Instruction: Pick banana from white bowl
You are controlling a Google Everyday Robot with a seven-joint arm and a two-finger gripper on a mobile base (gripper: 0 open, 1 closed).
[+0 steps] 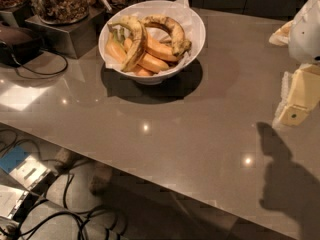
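The white bowl [195, 21] stands at the back middle of the grey counter, lined with white paper. The banana [174, 30], strongly arched, dull yellow and mottled brown, lies on top at the bowl's right side. A paler, longer spotted banana [136, 43] with a greenish stem lies at the left, over smooth orange-yellow bananas [152, 59]. My gripper [297, 104], cream-coloured under a white arm part [307, 29], hangs at the right edge of the view, well to the right of the bowl and above the counter, holding nothing that shows.
Glass jars of snacks [59, 1] stand on a metal stand [67, 34] at the back left, next to a dark appliance [17, 41] with a cable. The counter's front edge [150, 176] runs diagonally; below it lie floor cables [70, 214] and boxes.
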